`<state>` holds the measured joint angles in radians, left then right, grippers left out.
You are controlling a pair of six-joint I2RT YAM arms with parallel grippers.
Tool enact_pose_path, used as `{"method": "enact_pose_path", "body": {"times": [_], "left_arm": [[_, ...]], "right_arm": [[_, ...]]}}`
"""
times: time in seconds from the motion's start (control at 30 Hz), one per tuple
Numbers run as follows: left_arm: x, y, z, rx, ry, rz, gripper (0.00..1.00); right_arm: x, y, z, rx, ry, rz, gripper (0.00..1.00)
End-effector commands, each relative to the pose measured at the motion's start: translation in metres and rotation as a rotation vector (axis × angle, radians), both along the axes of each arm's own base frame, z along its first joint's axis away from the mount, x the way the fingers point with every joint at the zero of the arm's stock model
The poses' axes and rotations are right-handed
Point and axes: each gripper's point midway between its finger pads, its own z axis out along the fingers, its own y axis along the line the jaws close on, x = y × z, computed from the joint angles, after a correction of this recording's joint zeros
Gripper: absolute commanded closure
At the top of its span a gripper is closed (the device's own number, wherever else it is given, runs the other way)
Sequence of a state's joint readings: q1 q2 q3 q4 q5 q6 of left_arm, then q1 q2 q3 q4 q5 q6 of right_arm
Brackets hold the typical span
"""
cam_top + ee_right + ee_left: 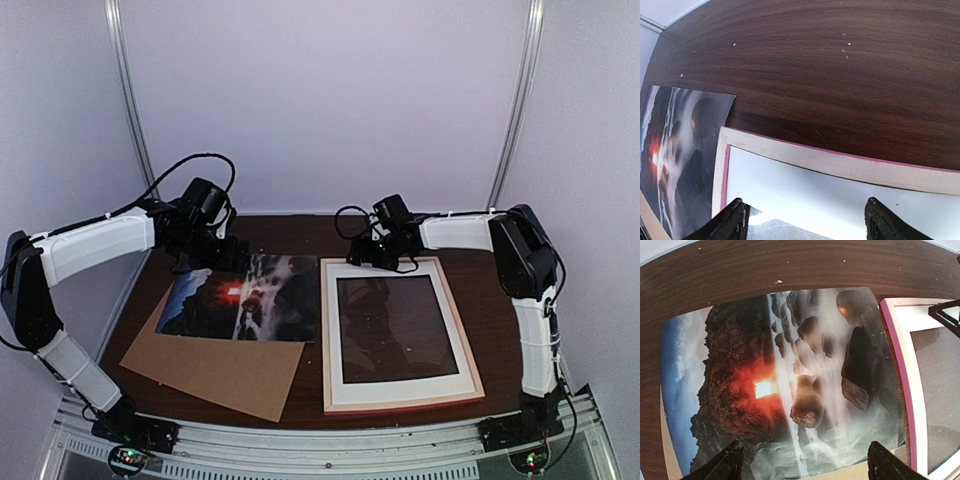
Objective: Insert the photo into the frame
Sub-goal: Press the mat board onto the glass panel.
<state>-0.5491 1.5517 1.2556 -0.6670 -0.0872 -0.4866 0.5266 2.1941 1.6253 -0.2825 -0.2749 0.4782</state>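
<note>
the photo point(245, 297) lies flat, partly on the brown backing board point(220, 370), just left of the frame point(400, 405). the left gripper point(800, 467) and right gripper point(802, 220) hang spread, holding nothing. i'd worry a finger creases the thin print, or nudges the frame askew.

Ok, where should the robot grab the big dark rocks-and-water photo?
The dark rectangular photo lies flat and thin, so pinch its far edge from above with the left gripper: that edge juts past the brown cardboard board, probably leaving a small gap.
</note>
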Motion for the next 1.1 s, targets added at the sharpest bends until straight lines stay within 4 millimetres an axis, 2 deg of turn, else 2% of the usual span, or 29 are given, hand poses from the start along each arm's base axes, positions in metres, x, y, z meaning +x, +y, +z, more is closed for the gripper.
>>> {"method": "enact_pose_path", "body": {"times": [0.0,0.27,0.4,0.57,0.77,0.9,1.07], "left_arm": [[0.001,0.008,0.010,0.010,-0.031,0.007,0.14],[-0.001,0.012,0.009,0.015,-0.030,0.013,0.13],[-0.001,0.015,0.009,0.023,-0.033,0.019,0.13],[0.000,0.019,0.008,0.031,-0.034,0.028,0.12],[0.000,0.021,0.008,0.033,-0.035,0.031,0.11],[-0.001,0.021,0.006,0.035,-0.030,0.031,0.11],[0.000,0.022,0.005,0.036,-0.028,0.032,0.11]], "right_arm": [[-0.004,-0.010,-0.014,-0.031,0.028,-0.017,0.18],[-0.006,-0.018,-0.028,-0.060,0.055,-0.030,0.18],[-0.009,-0.020,-0.027,-0.057,0.060,-0.028,0.18],[-0.008,-0.022,-0.011,-0.032,0.044,-0.026,0.18],[-0.004,-0.025,0.021,0.037,0.010,-0.028,0.18],[-0.002,-0.039,0.032,0.054,0.001,-0.050,0.18],[0.001,-0.071,0.032,0.031,0.000,-0.104,0.17]]}}
